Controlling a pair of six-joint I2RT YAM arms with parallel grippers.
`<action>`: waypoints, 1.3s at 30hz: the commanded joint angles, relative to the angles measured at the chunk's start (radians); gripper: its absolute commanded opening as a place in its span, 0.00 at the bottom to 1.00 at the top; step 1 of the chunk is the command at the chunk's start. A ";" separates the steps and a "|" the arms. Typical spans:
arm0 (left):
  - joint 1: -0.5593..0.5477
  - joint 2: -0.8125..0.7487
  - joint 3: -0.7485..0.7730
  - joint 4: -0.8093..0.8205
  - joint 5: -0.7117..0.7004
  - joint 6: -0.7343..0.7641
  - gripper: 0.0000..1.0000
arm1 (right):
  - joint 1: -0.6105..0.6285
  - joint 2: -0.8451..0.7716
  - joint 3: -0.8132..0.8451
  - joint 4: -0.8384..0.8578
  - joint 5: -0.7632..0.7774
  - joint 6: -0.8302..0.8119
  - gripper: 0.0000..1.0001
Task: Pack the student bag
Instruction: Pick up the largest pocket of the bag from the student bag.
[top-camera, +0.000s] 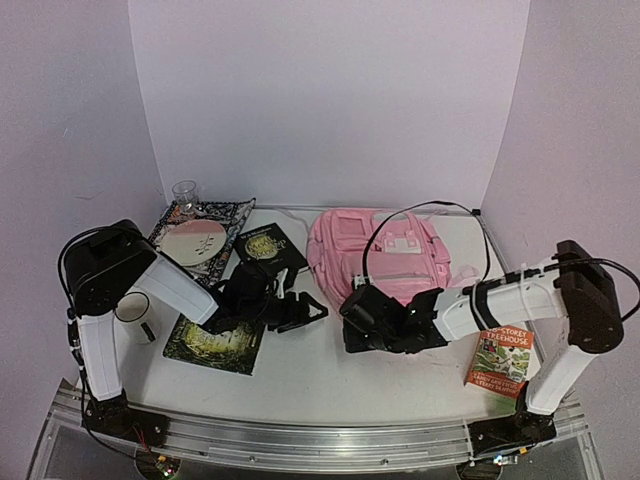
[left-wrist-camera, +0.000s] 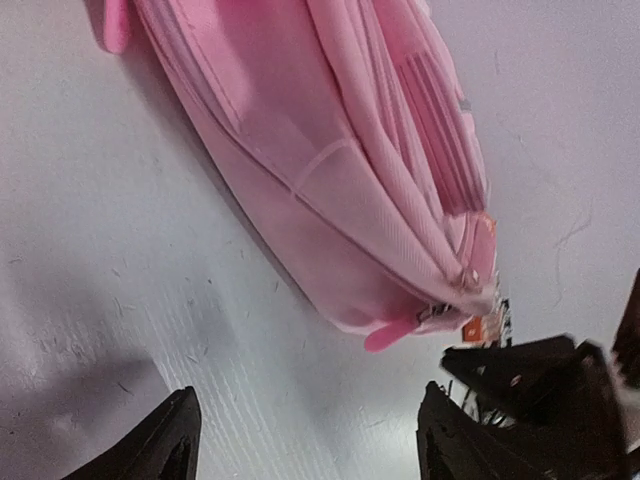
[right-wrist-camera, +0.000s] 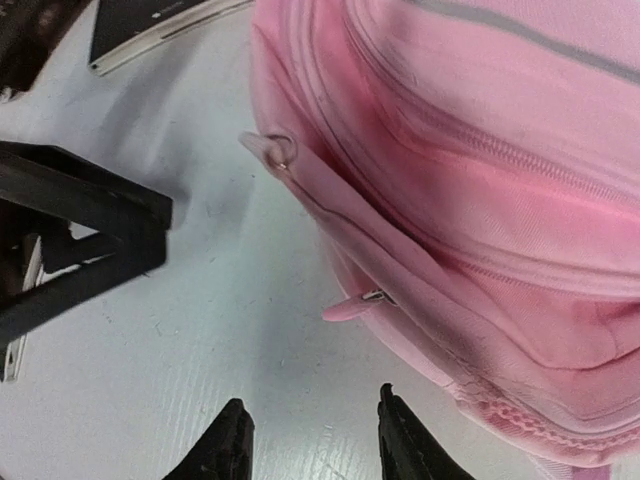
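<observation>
The student bag (top-camera: 385, 255) is a pale-pink backpack lying flat at the back middle of the table. Its side fills the left wrist view (left-wrist-camera: 340, 170), and a pink zip pull (left-wrist-camera: 392, 333) hangs at its lower corner. My left gripper (top-camera: 300, 312) sits just left of the bag's near corner, open, with bare table between its fingers (left-wrist-camera: 308, 425). My right gripper (top-camera: 355, 315) faces it from the right, also open and empty (right-wrist-camera: 310, 425). A zip pull (right-wrist-camera: 350, 305) sticks out of the bag (right-wrist-camera: 470, 180) a short way ahead of the right fingertips.
A dark book (top-camera: 270, 245) lies left of the bag and a green-covered book (top-camera: 215, 342) lies near the left arm. A Treehouse book (top-camera: 503, 360) lies at the right. A patterned tray (top-camera: 225, 215) with a plate, a glass (top-camera: 185, 195) and a mug (top-camera: 133, 308) stand at the left.
</observation>
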 joint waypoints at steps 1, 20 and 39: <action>0.020 0.016 0.098 0.043 0.020 -0.091 0.79 | 0.008 0.077 0.078 -0.009 0.082 0.120 0.47; 0.052 0.245 0.247 0.041 0.071 -0.157 0.63 | -0.039 0.249 0.209 -0.136 0.243 0.375 0.47; 0.052 0.246 0.249 0.043 0.085 -0.173 0.45 | -0.046 0.243 0.188 -0.196 0.267 0.444 0.00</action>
